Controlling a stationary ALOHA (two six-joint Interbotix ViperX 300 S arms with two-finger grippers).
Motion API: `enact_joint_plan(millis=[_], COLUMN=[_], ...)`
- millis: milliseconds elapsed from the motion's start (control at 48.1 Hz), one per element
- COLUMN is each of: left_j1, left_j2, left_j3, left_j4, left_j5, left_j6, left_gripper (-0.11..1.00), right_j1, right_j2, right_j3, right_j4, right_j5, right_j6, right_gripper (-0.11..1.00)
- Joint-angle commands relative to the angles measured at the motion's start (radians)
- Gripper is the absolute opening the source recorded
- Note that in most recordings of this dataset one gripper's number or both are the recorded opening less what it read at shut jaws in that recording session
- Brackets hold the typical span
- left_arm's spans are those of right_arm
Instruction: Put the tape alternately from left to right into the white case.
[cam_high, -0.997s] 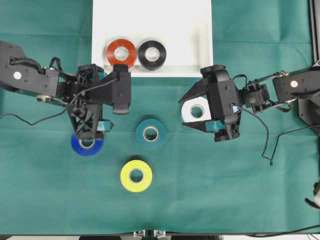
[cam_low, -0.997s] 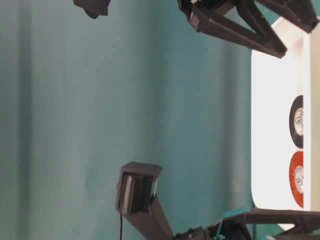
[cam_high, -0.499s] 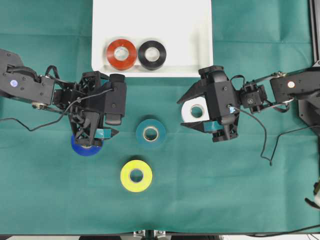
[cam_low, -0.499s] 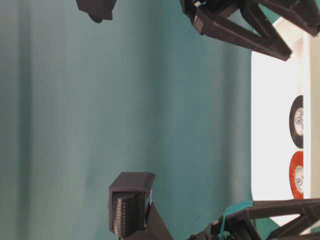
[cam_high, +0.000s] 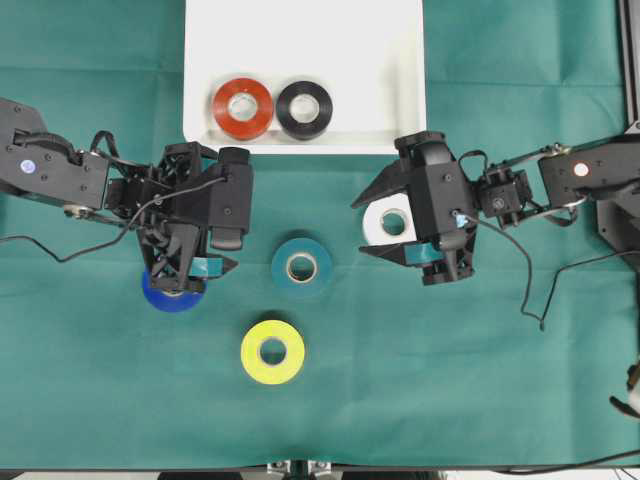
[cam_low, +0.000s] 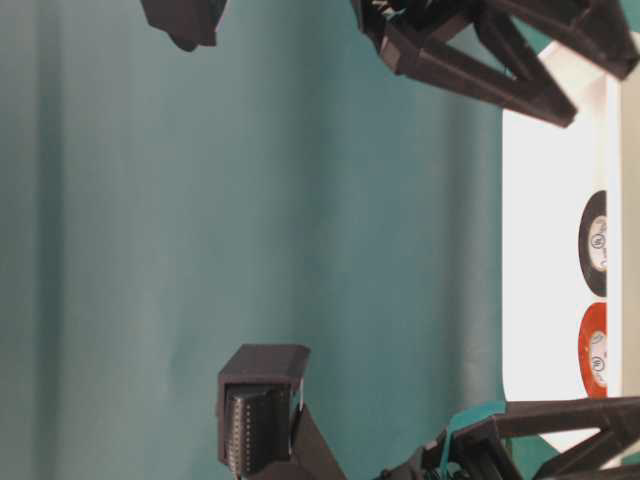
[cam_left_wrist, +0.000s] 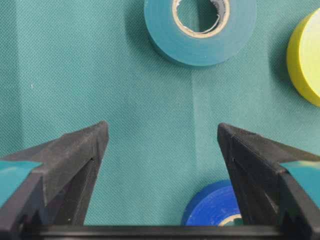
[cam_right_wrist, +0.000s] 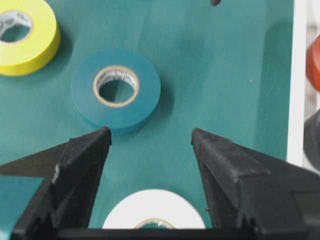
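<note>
Lying flat, teal tape (pale core) untouched.

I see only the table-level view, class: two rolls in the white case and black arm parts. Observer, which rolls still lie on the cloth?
Observer: Four: the blue roll, the teal roll, the yellow roll and the white roll.
Operator: Where is the left pincer?
Observer: The left pincer is open above the cloth, with the blue roll lying below it.
Operator: And the right pincer?
Observer: The right pincer is open too, over the white roll, holding nothing.
Operator: What order in the white case?
Observer: From overhead, the red-orange roll lies left of the black roll.
</note>
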Motion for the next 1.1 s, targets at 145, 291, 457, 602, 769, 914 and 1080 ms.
enact_joint_plan(millis=[145,291,457,602,769,914,1080], left_j1=[-0.002,0.000,0.003,0.005,0.005,0.005,0.005], left_j2=[-0.026,-0.026,-0.026,-0.026,-0.026,-0.023,-0.023], left_j3=[-0.015,-0.018,-0.018,-0.018,-0.018,-0.018,-0.018], left_j4=[0.002,0.002,0.002,0.002,0.002,0.002,0.002], left_j5=[-0.006,-0.008,-0.009,-0.009,-0.009,-0.009,-0.011], left_j6=[-0.002,-0.002,-0.002,0.000,-0.002,-0.002,-0.002], left_gripper=[0.84,0.84,0.84,0.84,0.84,0.84,0.84], right_j1=[0.034,0.072,0.109,0.110,0.110,0.110,0.109], right_j2=[-0.021,-0.025,-0.025,-0.017,0.018,0.051,0.071], right_j3=[-0.017,-0.012,-0.008,-0.008,-0.021,-0.028,-0.034], right_j4=[0.003,0.003,0.003,0.000,-0.003,-0.002,-0.003], right_j5=[0.190,0.267,0.275,0.282,0.282,0.282,0.287], right_j6=[0.103,0.163,0.207,0.235,0.235,0.238,0.238], right_gripper=[0.71,0.71,0.71,0.71,0.71,0.71,0.71])
